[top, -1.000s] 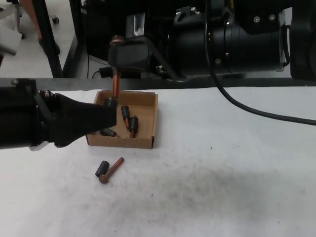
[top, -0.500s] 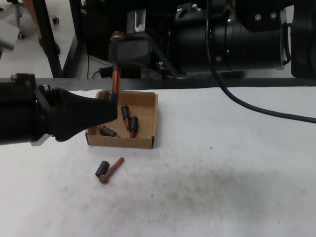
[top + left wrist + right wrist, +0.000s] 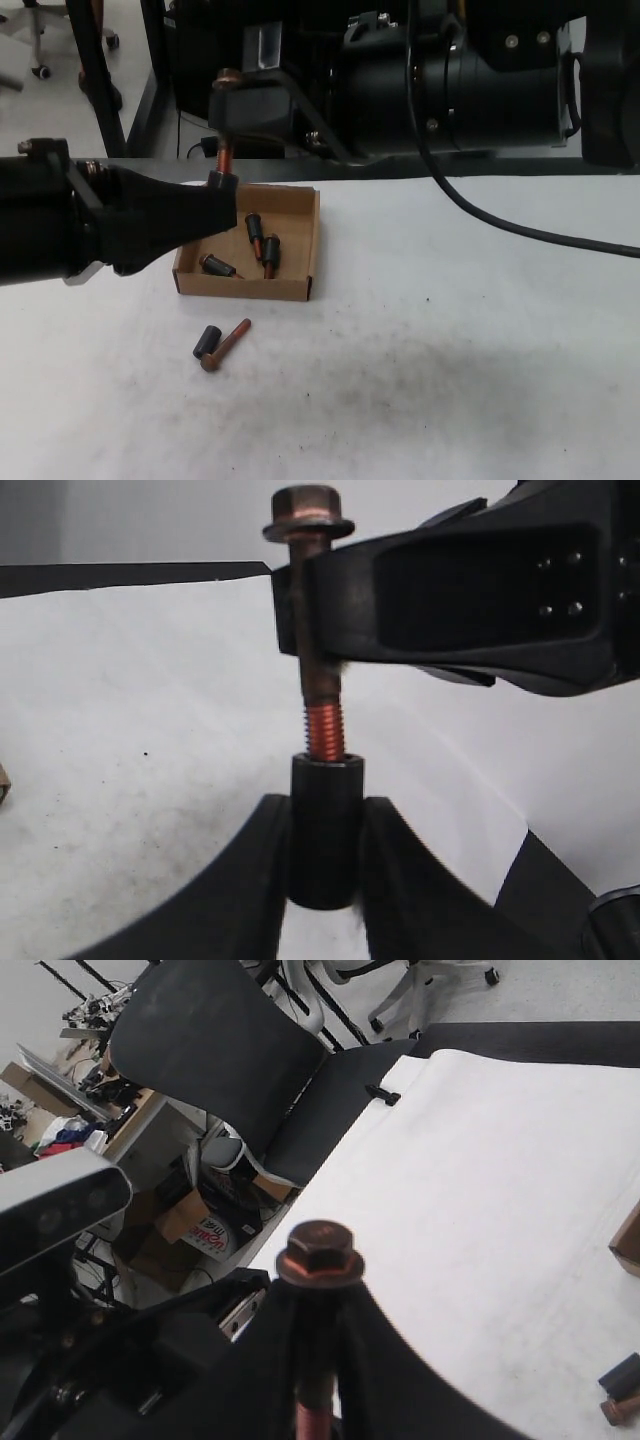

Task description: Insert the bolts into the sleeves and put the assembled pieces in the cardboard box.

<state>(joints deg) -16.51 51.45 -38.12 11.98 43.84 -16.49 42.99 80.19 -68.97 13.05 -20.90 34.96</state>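
Copper-coloured bolt [image 3: 308, 620] with a hex flanged head, smooth upper shank and threaded lower end; right pincer [image 3: 300, 605] is clamped on the shank just under the head, matte black fingers. The sleeve [image 3: 327, 830] is a plain black cylinder, gripped on both sides by the left pincer [image 3: 327, 825]. Bolt stands upright, head up, long axis vertical and in line with the sleeve; the threaded tip sits just in the sleeve's top opening. In the high view the pair hangs in the air over the back edge of the brown cardboard box [image 3: 245, 290], which is open-topped and low-walled. Three assembled pieces [image 3: 255, 232] lie flat inside it. A loose sleeve [image 3: 207, 341] and loose bolt [image 3: 228, 343] lie touching on the white, smudged table [image 3: 450, 350], in front of the box. Versus 1.0 s ago: the sleeve has come up, less bare shank shows between the pincers, and both have shifted slightly left.
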